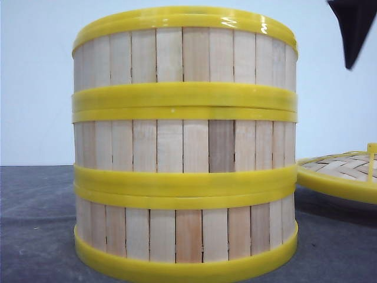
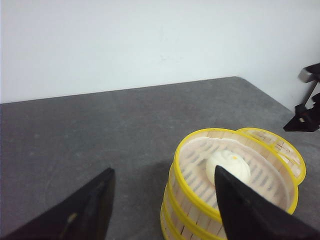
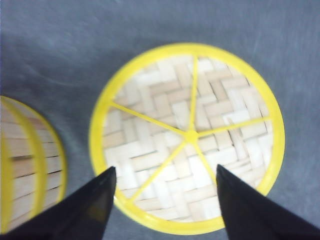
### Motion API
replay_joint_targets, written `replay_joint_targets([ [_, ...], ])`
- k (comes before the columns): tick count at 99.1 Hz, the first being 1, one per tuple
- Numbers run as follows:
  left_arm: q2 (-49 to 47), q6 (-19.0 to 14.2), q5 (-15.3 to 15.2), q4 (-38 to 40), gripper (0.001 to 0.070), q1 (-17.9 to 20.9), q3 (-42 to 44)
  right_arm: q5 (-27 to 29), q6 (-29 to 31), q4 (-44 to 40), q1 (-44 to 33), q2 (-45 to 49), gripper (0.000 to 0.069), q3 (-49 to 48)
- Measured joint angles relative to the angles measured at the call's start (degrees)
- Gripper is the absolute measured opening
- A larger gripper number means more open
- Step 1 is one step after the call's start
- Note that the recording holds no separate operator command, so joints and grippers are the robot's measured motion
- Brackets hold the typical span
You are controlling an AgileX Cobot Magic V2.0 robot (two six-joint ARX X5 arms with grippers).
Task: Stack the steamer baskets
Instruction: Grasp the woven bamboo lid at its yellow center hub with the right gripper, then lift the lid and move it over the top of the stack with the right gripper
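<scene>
While three steamer baskets (image 1: pixel 184 144) stand stacked, lid (image 3: pixel 187 136) beside, right hand (image 3: pixel 162 200) spread above

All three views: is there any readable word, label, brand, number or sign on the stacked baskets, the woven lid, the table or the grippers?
None: no text or signs in any view.
Three stacked pale wood-slat steamer baskets with yellow plastic rims: plain.
Flat woven bamboo lid with yellow rim: plain, slightly blurred.
Dark grey table: bare.
Left gripper, right gripper: unmarked black fingers.
</scene>
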Motion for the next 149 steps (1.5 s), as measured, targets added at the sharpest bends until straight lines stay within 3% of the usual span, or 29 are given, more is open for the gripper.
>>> replay_joint_targets([
  [16, -5.7, -1.7, 0.0, 0.6, 0.0378, 0.0, -6.3, -3.3, -1.0, 3.2, -2.8, 2.5, 0.0324, -3.0],
  [39, -10.4, -5.2, 0.0, 1.3, 0.0378, 0.0, -14.1, -3.5, -1.7, 7.6, -4.5, 3.3, 0.0321, -8.7],
  [70, -10.4, -5.9, 0.0, 2.5, 0.0378, 0.0, -14.6, -3.9, -1.7, 15.2, -6.5, 3.7, 0.0321, -13.0],
  [124, -10.4, -5.9, 0.0, 2.6, 0.0378, 0.0, -14.6, -6.4, -1.7, 17.6, -7.0, 9.5, 0.032, -13.0],
  [149, -10.4, -5.8, 0.0, 2.6, 0.0378, 0.0, -14.6, -6.4, -1.7, 18.1, -7.0, 9.5, 0.019, -13.0],
])
